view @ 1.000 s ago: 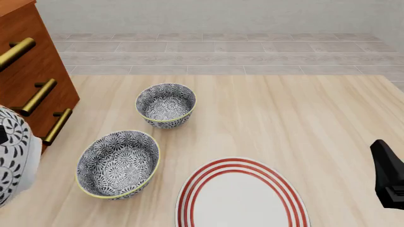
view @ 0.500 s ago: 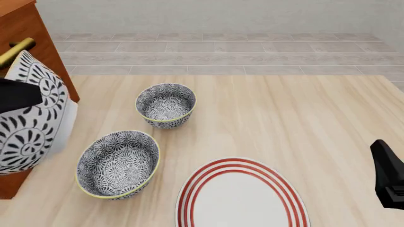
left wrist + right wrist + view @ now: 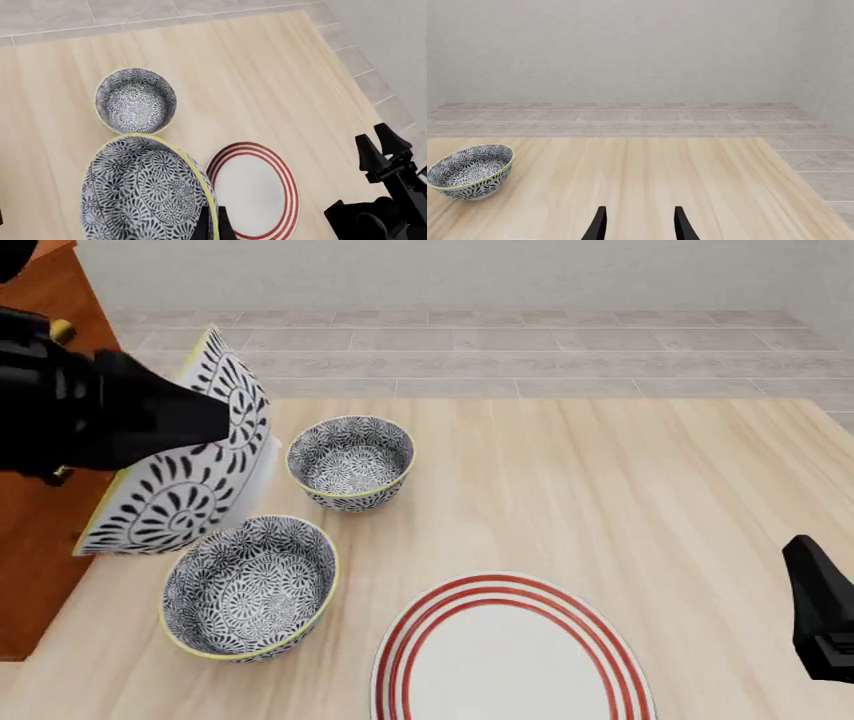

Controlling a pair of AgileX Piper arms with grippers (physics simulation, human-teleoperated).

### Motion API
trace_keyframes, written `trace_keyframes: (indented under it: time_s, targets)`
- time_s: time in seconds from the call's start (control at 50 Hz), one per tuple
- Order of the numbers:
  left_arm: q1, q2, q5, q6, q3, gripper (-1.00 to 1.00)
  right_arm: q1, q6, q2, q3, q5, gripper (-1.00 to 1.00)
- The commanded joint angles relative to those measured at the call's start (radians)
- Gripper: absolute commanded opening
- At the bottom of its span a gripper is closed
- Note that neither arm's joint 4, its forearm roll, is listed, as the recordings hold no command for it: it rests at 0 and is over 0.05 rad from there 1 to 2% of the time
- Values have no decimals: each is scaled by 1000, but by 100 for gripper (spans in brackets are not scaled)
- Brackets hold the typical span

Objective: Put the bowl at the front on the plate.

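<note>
The patterned bowl (image 3: 180, 475) hangs tilted in the air at the left, above the table and beside the other two bowls. My left gripper (image 3: 218, 425) is shut on its rim. In the left wrist view the bowl (image 3: 140, 195) fills the lower part, with the fingertips (image 3: 203, 226) pinching its yellowish rim. The red-ringed plate (image 3: 514, 655) lies at the table's front centre, to the right of the held bowl, and shows as the plate (image 3: 253, 187) past the rim. My right gripper (image 3: 639, 225) stands open with nothing in it, low at the right edge (image 3: 821, 610).
Two more patterned bowls rest on the table: a near one (image 3: 250, 585) and a farther one (image 3: 351, 462) (image 3: 135, 100) (image 3: 470, 171). A wooden drawer cabinet (image 3: 34, 560) stands at the left edge. The right arm (image 3: 387, 200) shows in the left wrist view.
My left arm has carried the bowl up and to the right, from the left edge to beside the two resting bowls, tilting it further. The right arm has not moved.
</note>
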State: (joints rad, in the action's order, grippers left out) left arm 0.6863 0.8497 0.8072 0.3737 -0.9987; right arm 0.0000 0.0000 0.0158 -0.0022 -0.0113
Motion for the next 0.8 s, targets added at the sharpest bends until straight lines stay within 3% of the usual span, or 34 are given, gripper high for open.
trace_keyframes:
  time_s: [0.02, 0.4, 0.8]
  targets:
    - [76, 72, -41, -52, -13, -100, 0, 0, -4, 0, 4, 100]
    - [210, 188, -119, -149, -4, -100, 0, 0, -4, 0, 4, 100]
    - [315, 281, -188, -157, -11, -100, 0, 0, -4, 0, 4, 100]
